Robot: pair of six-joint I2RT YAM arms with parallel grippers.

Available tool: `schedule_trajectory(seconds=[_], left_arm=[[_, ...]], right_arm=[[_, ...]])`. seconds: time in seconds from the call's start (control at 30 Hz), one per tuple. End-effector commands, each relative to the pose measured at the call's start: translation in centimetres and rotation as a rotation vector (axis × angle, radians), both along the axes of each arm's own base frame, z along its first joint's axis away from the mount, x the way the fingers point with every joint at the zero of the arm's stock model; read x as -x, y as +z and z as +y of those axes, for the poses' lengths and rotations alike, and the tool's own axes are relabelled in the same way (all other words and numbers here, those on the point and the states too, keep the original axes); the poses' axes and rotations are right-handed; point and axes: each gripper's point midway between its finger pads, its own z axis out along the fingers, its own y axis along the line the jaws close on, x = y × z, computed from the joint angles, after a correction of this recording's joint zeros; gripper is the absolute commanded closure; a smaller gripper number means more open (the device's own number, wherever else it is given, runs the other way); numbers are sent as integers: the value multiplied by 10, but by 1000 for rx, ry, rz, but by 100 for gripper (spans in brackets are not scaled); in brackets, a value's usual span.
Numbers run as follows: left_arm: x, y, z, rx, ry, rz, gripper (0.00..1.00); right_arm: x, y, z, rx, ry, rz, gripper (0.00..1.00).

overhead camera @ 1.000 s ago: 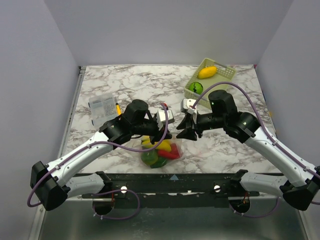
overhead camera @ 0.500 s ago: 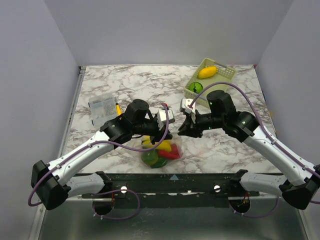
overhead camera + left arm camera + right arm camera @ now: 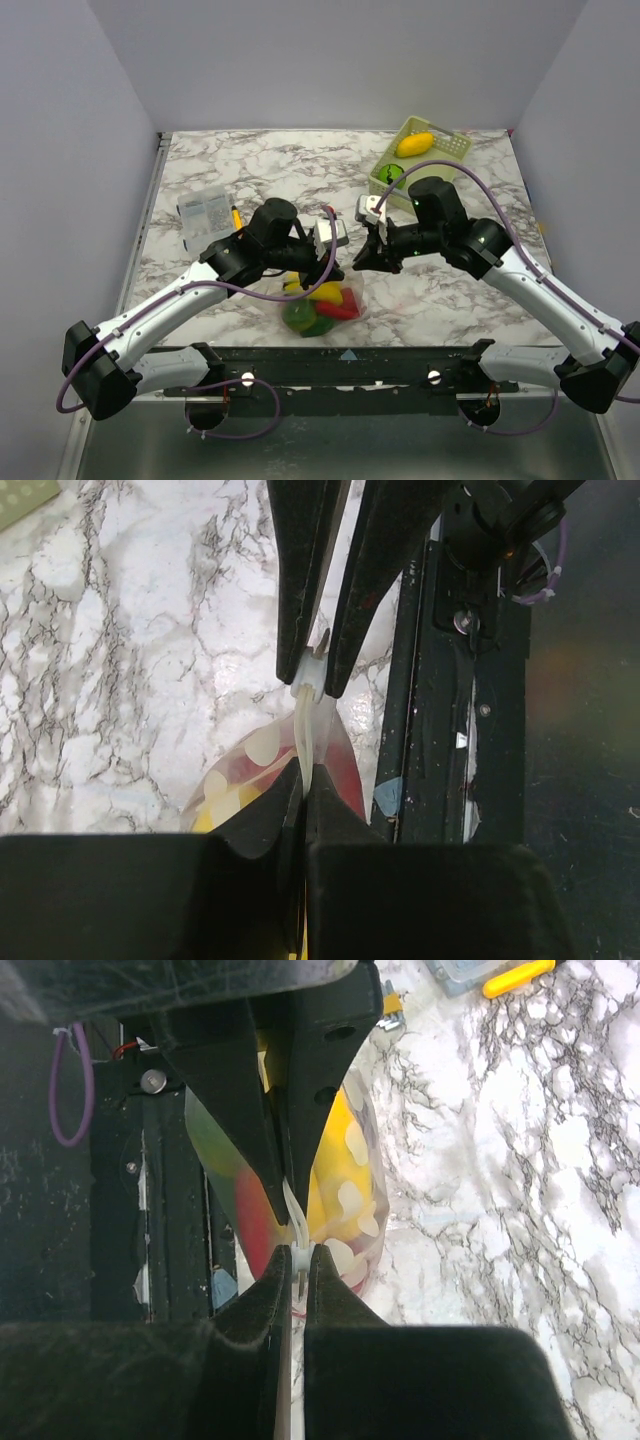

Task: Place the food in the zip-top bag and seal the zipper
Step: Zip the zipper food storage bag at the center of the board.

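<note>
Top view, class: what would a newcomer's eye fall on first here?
Both arms meet centre-frame, the left gripper and right gripper pinching the zipper of the zip-top bag, which bulges with red, yellow and green food. At far right, the pale-green basket holds two more pieces.

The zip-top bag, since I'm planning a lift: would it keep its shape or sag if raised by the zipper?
Likely floppy: the zip-top bag is thin clear film bulging around the food. Probably bottom-heavy, so it would hang and swing below the zipper, which the left hand and right hand pinch. The glossy film might slip.
</note>
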Motion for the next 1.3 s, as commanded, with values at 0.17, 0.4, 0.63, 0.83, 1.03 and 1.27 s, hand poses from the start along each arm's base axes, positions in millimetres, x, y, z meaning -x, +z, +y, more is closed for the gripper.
schedule_trajectory(seconds=[0.17, 0.4, 0.63, 0.83, 1.03, 1.27], left_arm=[[10, 27, -6, 109, -77, -37, 100], [12, 30, -6, 122, -83, -49, 100], [12, 31, -4, 124, -77, -59, 100], [12, 31, -3, 128, -75, -65, 100], [10, 27, -1, 112, -65, -65, 100], [8, 27, -1, 105, -59, -61, 100]], right_arm=[[7, -1, 18, -96, 66, 21, 100], [11, -3, 33, -161, 113, 82, 100], [15, -8, 42, -178, 148, 139, 100], [18, -4, 43, -196, 117, 196, 89], [18, -6, 11, -153, -111, 212, 34], [20, -10, -16, 22, -417, 483, 15]])
